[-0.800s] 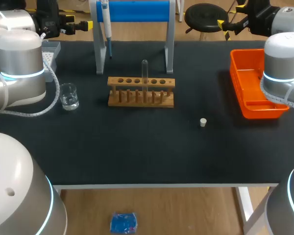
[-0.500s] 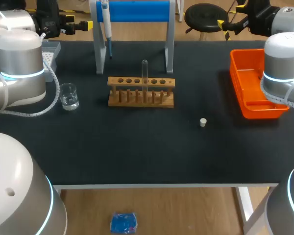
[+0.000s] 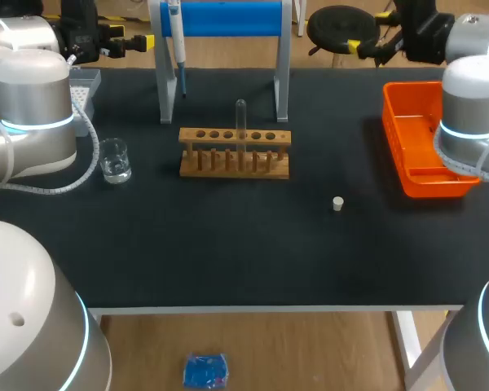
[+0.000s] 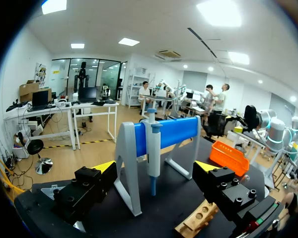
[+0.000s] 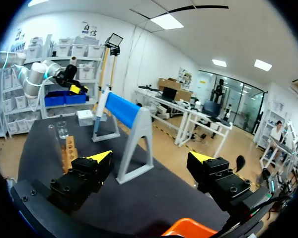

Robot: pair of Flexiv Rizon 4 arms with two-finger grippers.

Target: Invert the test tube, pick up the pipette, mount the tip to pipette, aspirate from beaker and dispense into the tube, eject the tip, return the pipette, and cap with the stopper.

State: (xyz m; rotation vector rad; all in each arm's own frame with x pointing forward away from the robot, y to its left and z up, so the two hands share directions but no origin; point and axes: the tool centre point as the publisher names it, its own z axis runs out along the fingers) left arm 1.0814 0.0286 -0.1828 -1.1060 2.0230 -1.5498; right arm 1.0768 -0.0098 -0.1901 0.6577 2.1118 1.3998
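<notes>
Black counter (image 3: 228, 252) up front, pale wood floor (image 3: 310, 350) beneath its near edge, ceiling panels (image 4: 221, 11) glowing above.

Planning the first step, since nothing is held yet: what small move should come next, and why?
Probably swing the right end effector toward the clear glass test tube. It stands untouched in the wooden rack, and inverting it comes first; the left end effector and the right are both open and empty, well away from it.
</notes>
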